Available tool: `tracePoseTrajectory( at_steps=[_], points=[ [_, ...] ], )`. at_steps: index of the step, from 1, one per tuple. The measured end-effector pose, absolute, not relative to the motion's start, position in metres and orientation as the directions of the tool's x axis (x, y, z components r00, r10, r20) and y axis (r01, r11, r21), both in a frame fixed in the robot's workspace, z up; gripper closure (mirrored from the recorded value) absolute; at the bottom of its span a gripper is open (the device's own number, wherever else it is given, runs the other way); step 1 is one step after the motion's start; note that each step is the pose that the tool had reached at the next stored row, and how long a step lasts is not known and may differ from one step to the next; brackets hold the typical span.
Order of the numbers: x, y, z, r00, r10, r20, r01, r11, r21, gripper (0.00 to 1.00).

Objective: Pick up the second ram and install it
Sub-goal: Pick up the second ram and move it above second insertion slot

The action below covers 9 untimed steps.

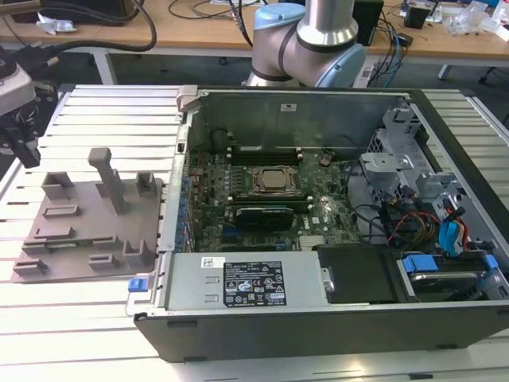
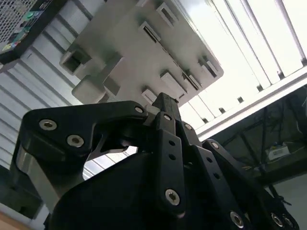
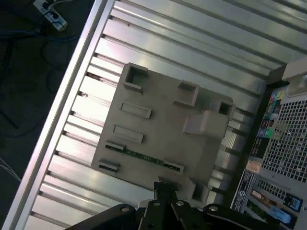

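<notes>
The second ram (image 3: 144, 156) is a thin green strip standing on edge in two holders of the grey fixture plate (image 3: 158, 120). That plate (image 1: 79, 219) lies on the slatted table at the exterior view's left of the open computer case (image 1: 318, 318). My black gripper (image 1: 29, 157) hangs above the table at the plate's far left edge, well apart from the case. In both wrist views its fingertips (image 2: 164, 103) (image 3: 165, 186) are pressed together with nothing between them, and they point toward the plate's edge nearest the ram.
The motherboard (image 1: 270, 211) lies inside the case with the CPU socket (image 1: 274, 181) in its middle and long black slots (image 1: 262, 150) beside it. Drive cages and cables (image 1: 429, 215) fill the case's right side. An upright post (image 1: 107, 179) rises from the fixture plate.
</notes>
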State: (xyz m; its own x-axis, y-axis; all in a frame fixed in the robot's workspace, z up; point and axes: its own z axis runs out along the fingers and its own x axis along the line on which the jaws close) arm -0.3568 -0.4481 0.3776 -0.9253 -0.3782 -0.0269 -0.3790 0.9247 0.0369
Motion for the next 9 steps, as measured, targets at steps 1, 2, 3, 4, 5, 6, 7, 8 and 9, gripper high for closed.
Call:
tracePoseTrajectory(
  at_steps=[1, 2, 3, 4, 5, 6, 7, 8, 9],
  points=[
    [-0.3568, -0.4481, 0.3776, -0.916, -0.400, -0.027, -0.401, 0.915, 0.037, 0.89],
    [-0.3568, -0.4481, 0.3776, -0.904, -0.427, -0.027, -0.428, 0.903, 0.037, 0.89],
    [-0.3568, -0.4481, 0.3776, -0.889, -0.458, -0.027, -0.459, 0.888, 0.037, 0.89],
    [-0.3568, -0.4481, 0.3776, -0.873, -0.488, -0.027, -0.488, 0.872, 0.037, 0.89],
    [-0.3568, -0.4481, 0.3776, -0.862, -0.507, -0.027, -0.507, 0.861, 0.037, 0.89],
    [-0.3568, -0.4481, 0.3776, -0.853, -0.521, -0.027, -0.522, 0.852, 0.037, 0.89],
    [-0.3568, -0.4481, 0.3776, -0.846, -0.533, -0.027, -0.534, 0.845, 0.037, 0.89],
    [-0.3568, -0.4481, 0.3776, -0.839, -0.543, -0.027, -0.544, 0.838, 0.037, 0.89],
    [-0.3568, -0.4481, 0.3776, -0.824, -0.567, -0.027, -0.567, 0.823, 0.037, 0.89]
  ],
)
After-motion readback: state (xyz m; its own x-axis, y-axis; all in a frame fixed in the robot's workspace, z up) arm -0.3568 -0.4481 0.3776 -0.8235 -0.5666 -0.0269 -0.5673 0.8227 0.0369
